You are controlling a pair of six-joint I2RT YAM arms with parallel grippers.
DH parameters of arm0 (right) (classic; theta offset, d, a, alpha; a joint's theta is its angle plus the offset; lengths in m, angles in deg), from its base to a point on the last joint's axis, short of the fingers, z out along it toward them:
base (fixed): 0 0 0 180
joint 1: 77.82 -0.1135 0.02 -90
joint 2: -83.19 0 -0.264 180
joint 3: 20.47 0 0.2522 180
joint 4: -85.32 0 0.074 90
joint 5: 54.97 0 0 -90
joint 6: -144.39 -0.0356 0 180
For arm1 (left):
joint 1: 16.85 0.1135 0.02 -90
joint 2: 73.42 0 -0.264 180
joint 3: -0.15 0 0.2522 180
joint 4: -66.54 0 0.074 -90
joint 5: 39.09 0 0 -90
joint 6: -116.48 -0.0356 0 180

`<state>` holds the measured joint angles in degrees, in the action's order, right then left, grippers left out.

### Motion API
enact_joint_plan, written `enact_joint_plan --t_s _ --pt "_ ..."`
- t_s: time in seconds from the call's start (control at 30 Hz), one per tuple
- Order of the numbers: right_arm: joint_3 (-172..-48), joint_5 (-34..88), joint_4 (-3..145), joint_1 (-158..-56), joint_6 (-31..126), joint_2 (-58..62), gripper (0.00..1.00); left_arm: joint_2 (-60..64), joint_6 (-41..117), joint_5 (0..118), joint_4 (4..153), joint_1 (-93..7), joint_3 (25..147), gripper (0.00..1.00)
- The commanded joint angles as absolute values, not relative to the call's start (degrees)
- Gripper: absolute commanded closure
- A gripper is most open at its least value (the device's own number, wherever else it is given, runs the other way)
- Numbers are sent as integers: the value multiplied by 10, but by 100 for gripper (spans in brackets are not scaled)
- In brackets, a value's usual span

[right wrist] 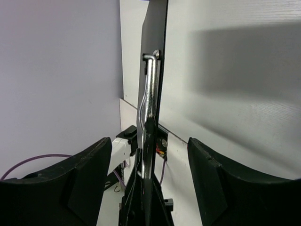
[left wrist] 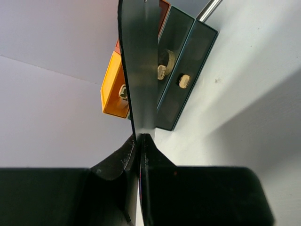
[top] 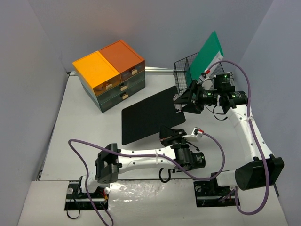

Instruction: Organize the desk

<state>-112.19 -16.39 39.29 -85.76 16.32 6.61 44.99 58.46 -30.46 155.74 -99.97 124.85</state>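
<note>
Desk (top: 80,141) beneath left gripper (top: 165,133) (pinching black board's (top: 150,115) near edge).

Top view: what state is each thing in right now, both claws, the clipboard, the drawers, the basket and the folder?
Left claw: shut on the clipboard's near edge.
Right claw: open, fingers either side of the clip end, not touching it.
Clipboard: pinched by the left claw only.
Drawer unit: every visible drawer shut.
Wire basket: upright, holding the folder.
Green folder: standing tilted in the basket.
</note>
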Motion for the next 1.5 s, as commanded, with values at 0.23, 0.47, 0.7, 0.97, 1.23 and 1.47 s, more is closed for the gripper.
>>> enact_joint_plan --t_s 0.23,0.47,0.7,0.97,1.23,1.47 --pt "-1162 -188 436 -861 155 25 50 433 592 -470 1751 -1030 1290 100" --pt "-1163 -194 435 -868 153 27 71 430 589 -470 1751 -1035 1291 100" --pt "-1149 -197 435 -871 146 45 77 432 590 -470 1751 -1035 1292 100" --pt "-1120 -196 434 -880 137 77 79 437 592 -470 1751 -1034 1298 100" --pt "-1090 -192 435 -885 131 112 81 437 586 -470 1752 -1031 1310 100" --pt "-1115 -184 434 -887 127 102 100 435 583 -470 1751 -1032 1309 100"
